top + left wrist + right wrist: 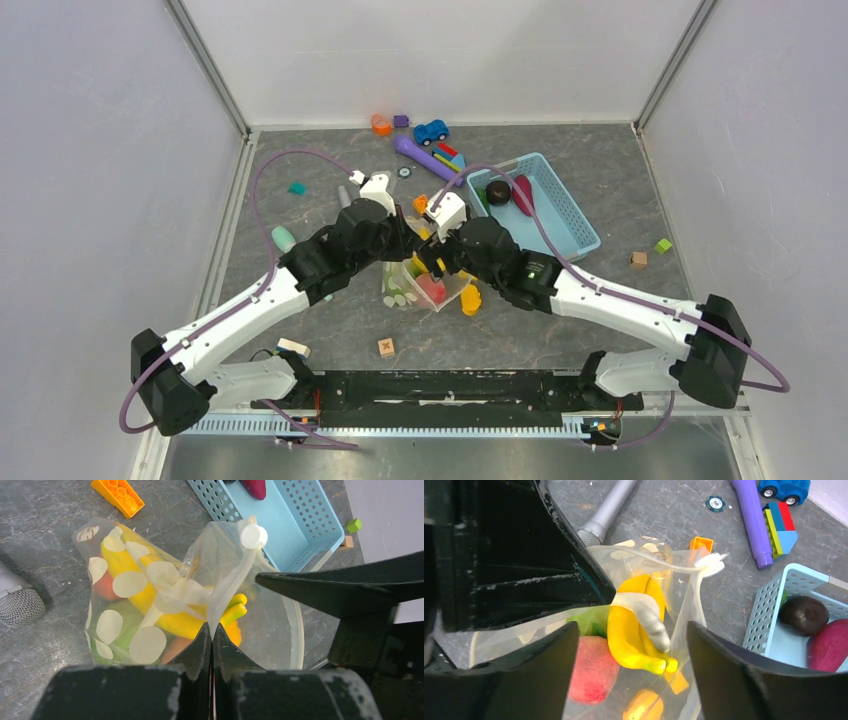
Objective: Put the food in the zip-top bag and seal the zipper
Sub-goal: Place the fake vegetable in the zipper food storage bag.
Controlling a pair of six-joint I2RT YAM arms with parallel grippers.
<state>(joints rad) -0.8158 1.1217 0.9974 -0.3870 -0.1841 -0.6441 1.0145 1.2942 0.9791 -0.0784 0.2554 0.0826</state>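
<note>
Left gripper [211,632], closed, pinches the whitish zipper strip [230,582] of the clear polka-dot plastic bag [130,585] at the table [340,335] centre; right gripper [630,632] spread wide, empty, over the yellow toy bananas [621,640] inside.

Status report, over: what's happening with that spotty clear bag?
Left gripper shut on whitish zipper strip; right gripper open. Clear polka-dot plastic bag unsealed, yellow banana bunch inside. Dark round piece in light blue lattice basket.

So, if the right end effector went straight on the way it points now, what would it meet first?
Most likely the clear film of the zip-top bag, with the banana bunch right behind it; the open right end effector straddles both. Depth is unclear.
</note>
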